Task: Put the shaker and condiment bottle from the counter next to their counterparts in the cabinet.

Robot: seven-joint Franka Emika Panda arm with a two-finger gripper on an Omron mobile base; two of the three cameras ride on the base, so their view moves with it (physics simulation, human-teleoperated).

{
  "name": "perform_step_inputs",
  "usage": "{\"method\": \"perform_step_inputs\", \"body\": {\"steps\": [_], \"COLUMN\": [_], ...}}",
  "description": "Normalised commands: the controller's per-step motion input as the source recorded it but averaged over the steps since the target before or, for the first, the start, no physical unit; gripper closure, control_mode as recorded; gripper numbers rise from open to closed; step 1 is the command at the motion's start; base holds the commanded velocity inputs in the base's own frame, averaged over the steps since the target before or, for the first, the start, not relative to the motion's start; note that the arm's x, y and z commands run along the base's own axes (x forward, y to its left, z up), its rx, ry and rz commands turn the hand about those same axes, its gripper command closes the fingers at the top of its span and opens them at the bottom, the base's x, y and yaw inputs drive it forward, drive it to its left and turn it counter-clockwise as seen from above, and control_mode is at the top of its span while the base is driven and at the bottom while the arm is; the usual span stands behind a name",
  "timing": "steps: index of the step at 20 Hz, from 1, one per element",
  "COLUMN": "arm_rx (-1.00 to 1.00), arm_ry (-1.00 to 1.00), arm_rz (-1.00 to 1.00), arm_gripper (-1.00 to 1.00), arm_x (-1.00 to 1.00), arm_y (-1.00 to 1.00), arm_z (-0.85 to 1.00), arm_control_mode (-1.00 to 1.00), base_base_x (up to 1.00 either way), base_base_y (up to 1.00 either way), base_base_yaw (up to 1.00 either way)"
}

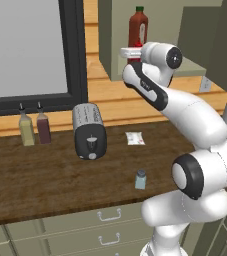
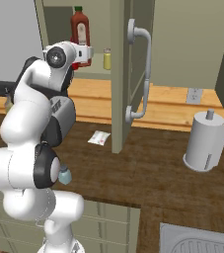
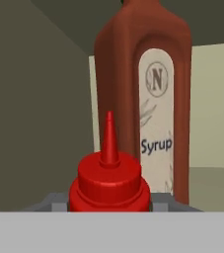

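The small red condiment bottle (image 3: 109, 184) sits between my gripper's (image 3: 109, 201) grey fingers, nozzle up, in the hand view. Directly behind it stands the tall dark-red bottle (image 3: 153, 99) with a pale "Syrup" label. From the base views my gripper (image 1: 125, 52) (image 2: 90, 52) is raised to the cabinet shelf (image 2: 96, 72), right in front of the green-capped tall bottle (image 1: 138, 26) (image 2: 80, 28). A yellow shaker (image 2: 107, 59) stands on the shelf to its right. The pale blue-grey shaker (image 1: 141, 179) (image 2: 64, 174) stays upright on the counter near the front edge, beside my arm.
On the wooden counter are a toaster (image 1: 89, 131), a small packet (image 1: 135, 138) and two spouted bottles (image 1: 26, 129) (image 1: 43, 127) by the window. The open cabinet door with its grey handle (image 2: 139, 74) juts out right of my hand. A paper towel roll (image 2: 205, 141) and a sink (image 2: 197, 239) lie further right.
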Motion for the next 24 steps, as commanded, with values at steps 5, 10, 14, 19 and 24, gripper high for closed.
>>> {"method": "perform_step_inputs", "body": {"steps": [5,10,14,19,24], "arm_rx": [0.0,0.0,0.0,0.0,0.0], "arm_ry": [-0.01,-0.02,-0.04,-0.13,-0.12], "arm_rz": [0.0,0.0,0.0,0.0,0.0], "arm_gripper": [-1.0,-1.0,-1.0,-1.0,-1.0], "arm_x": [0.0,-0.03,-0.5,-0.94,-1.0], "arm_y": [0.0,-0.03,-0.42,-0.42,-0.13], "arm_z": [-0.01,0.0,0.0,0.0,0.0], "arm_control_mode": [-1.0,-1.0,-1.0,-1.0,-1.0], "base_base_x": [0.0,0.0,0.0,0.0,0.0], "base_base_y": [0.0,0.0,0.0,0.0,0.0], "base_base_yaw": [0.0,0.0,0.0,0.0,0.0]}}
